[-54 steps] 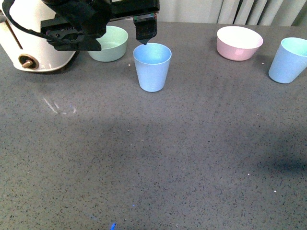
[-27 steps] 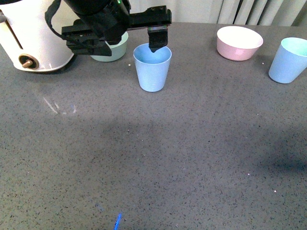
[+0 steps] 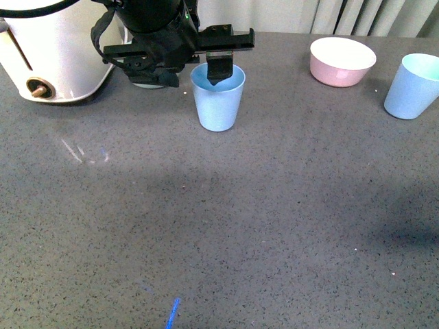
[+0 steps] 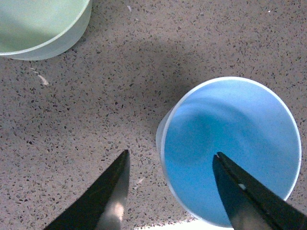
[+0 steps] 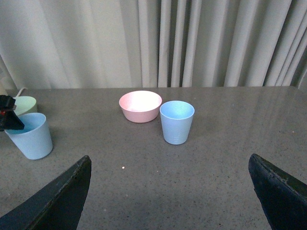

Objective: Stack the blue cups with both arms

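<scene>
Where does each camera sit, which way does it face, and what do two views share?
Front view: on the robot's body, facing across the grey table; the left arm shows, at the left blue cup.
Left wrist view: on the left arm, looking straight down; the left gripper straddles that cup's rim, beside the mint green bowl.
Right wrist view: on the right arm, facing the curtain; the open right gripper frames the pink bowl and right blue cup.
Shared: all three show the left blue cup.
</scene>
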Robot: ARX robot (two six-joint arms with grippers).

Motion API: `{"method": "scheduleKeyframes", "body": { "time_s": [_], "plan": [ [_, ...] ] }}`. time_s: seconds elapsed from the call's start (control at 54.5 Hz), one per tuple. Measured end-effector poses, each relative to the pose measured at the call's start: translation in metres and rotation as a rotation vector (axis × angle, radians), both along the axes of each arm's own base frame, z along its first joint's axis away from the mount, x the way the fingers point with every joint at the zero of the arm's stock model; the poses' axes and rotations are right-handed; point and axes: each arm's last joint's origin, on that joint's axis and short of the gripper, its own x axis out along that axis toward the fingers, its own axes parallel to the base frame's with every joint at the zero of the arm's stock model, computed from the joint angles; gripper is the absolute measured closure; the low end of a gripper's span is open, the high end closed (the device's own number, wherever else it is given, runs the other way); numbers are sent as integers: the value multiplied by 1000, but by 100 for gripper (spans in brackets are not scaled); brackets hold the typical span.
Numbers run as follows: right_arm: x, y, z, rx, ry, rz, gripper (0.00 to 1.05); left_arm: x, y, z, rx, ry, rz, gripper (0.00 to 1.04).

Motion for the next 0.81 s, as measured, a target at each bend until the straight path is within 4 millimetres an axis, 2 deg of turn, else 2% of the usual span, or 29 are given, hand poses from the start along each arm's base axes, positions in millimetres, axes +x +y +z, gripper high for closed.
{"method": "scheduleKeyframes", "body": {
  "time_s": [0.367, 0.643, 0.808],
  "plan": [
    [0, 0, 0, 0, 0, 0, 9, -8, -7, -4, -4, 26, -32, 103],
    [0, 0, 0, 0, 0, 0, 9, -25, -10, 0, 1, 59, -76, 103],
    [0, 0, 0, 0, 0, 0, 9, -39, -16, 12, -6, 63, -130, 103]
  ]
}}
